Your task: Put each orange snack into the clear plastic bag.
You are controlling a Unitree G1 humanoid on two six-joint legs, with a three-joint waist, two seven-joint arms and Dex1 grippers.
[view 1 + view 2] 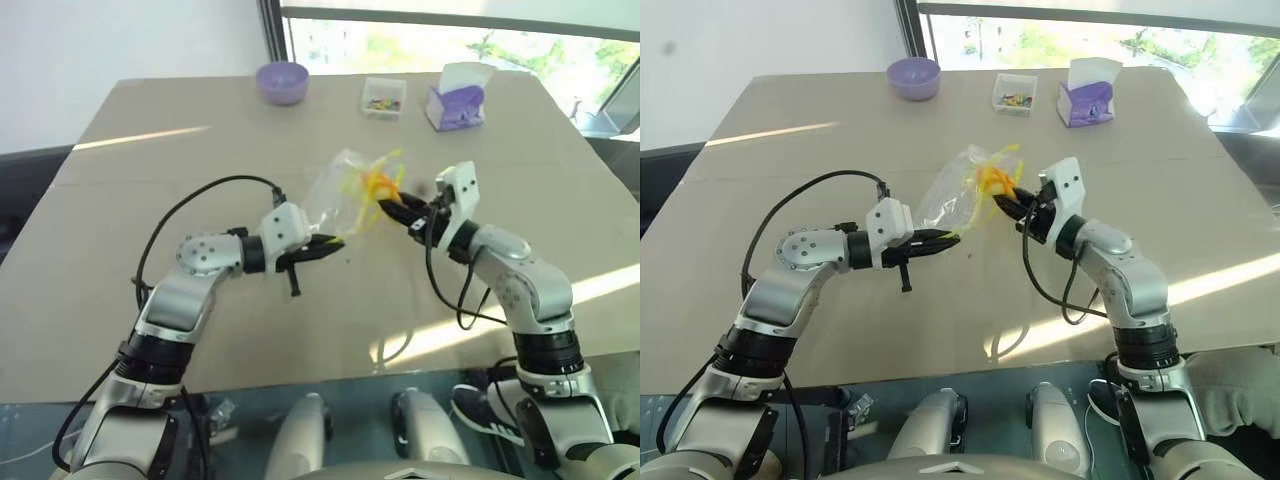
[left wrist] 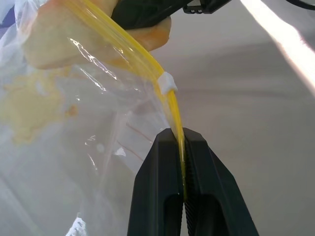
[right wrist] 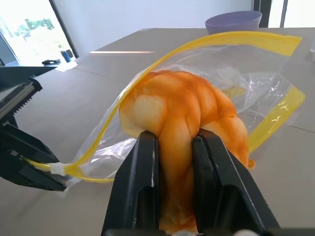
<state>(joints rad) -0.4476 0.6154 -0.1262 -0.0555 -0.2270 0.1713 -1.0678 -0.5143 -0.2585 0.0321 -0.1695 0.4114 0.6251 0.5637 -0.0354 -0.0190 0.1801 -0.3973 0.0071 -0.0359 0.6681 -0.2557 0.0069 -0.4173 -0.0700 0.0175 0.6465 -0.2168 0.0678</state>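
Left gripper (image 2: 183, 147): 2 black fingers clamped together on the yellow zip strip at 1 end of the clear crinkly plastic bag (image 1: 335, 195), holding the bag above the tan table (image 1: 150, 200). Right gripper (image 3: 174, 142): fingers pinching the round orange-yellow bun (image 3: 182, 110), squeezing it between them. The bun sits at the bag's open mouth, the yellow strip arching over it. At the table's far edge: 1 purple bowl (image 1: 282, 81), 1 small clear box (image 1: 383, 97), 1 purple-and-white tissue box (image 1: 457, 97).
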